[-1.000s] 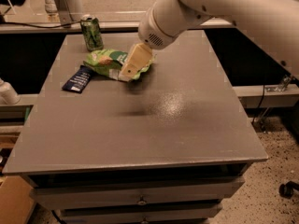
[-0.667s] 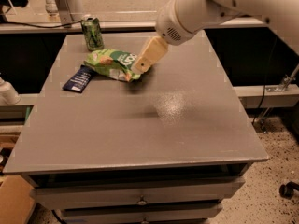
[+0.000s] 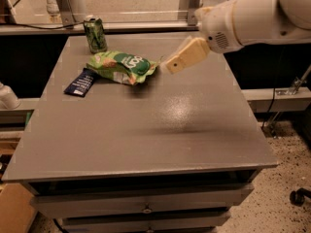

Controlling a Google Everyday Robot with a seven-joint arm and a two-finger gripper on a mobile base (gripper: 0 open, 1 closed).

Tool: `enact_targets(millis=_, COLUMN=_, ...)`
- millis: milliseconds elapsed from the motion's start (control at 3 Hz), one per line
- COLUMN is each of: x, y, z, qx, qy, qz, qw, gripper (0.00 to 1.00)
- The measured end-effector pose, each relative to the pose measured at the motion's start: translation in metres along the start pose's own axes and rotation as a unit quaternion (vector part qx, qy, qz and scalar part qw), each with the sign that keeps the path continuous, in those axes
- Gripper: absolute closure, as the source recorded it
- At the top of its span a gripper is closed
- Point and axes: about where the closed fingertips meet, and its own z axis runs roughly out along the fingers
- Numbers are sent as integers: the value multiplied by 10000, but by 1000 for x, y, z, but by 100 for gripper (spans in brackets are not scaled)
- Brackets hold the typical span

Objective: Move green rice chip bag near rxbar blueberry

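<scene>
I log the following by colour:
- Chip bag (image 3: 124, 67): light green foil, a dark green oval with white lettering, and tan round chips printed on it.
- Bar (image 3: 81, 82): dark navy wrapper with small white lines of text.
- Can (image 3: 95, 34): green with darker markings and a silvery top.
- Gripper (image 3: 165, 68): cream-tan, just beside the bag's right end, over the table.
- Arm (image 3: 252, 18): white shell with a patch of small grey dots.
- Table (image 3: 146, 130): plain matte grey with a pale patch of glare.
- Floor (image 3: 286, 144): off-white, speckled black.
</scene>
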Motion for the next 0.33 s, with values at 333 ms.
enact_targets(millis=333, x=5, y=-6, z=-23, qx=144, qy=-140, qz=236, qw=9995, gripper=0)
